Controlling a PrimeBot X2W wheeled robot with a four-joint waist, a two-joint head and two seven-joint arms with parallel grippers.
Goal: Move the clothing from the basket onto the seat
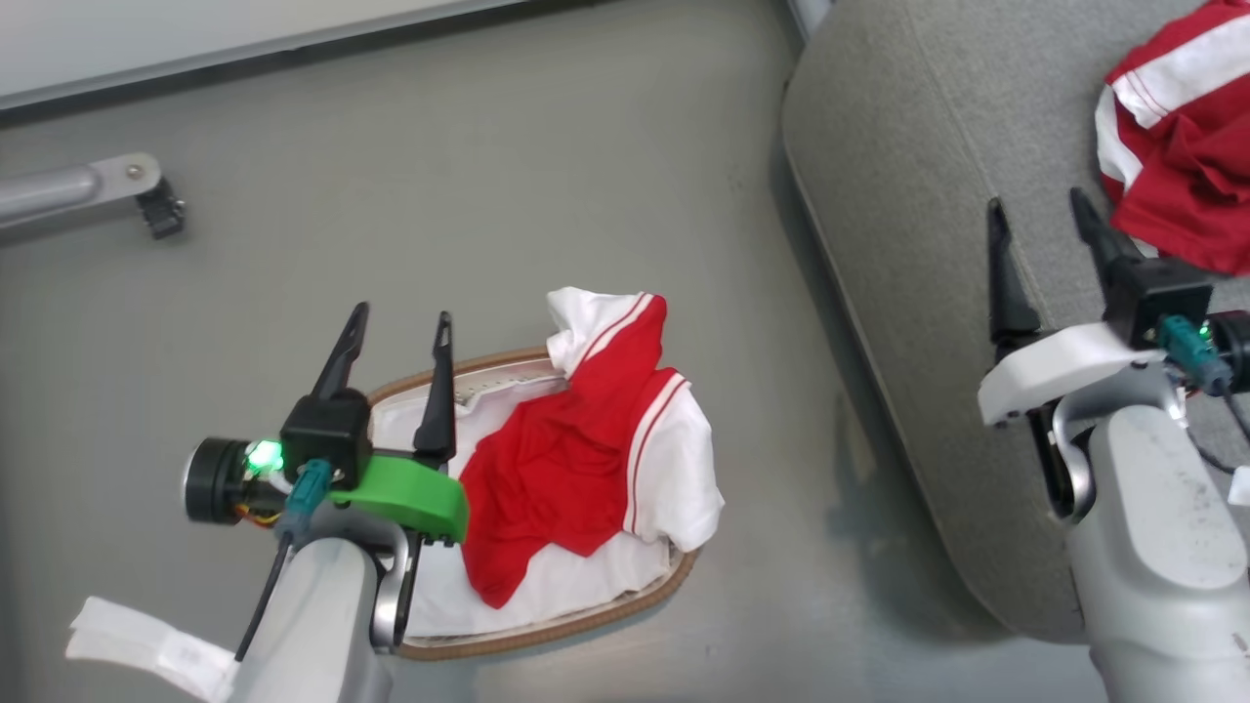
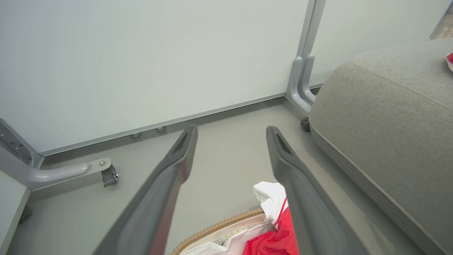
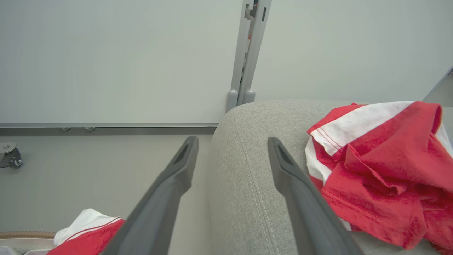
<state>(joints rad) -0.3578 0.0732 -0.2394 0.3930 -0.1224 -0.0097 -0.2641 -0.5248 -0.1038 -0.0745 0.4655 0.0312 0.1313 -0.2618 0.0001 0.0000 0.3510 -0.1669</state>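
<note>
The basket is oval, with a brown woven-look rim and white walls full of little holes. It sits on the smooth grey floor. Inside lies a thin white sheet. On top of it is a soft, crumpled red shirt with white sleeves and thin stripes. The sleeves spill over the far and right rim.

To the right is the seat, big and grey, made of rough woven cloth with round edges and a stitched seam. A second red shirt lies bunched on it, far right.

The left gripper hangs over the basket's left side, its long dark fingers spread apart with nothing between them. The right gripper hangs over the seat, just left of the second red shirt, fingers spread and holding nothing too.

Far left, a grey metal leg with a small wheel stands well apart from the basket.
</note>
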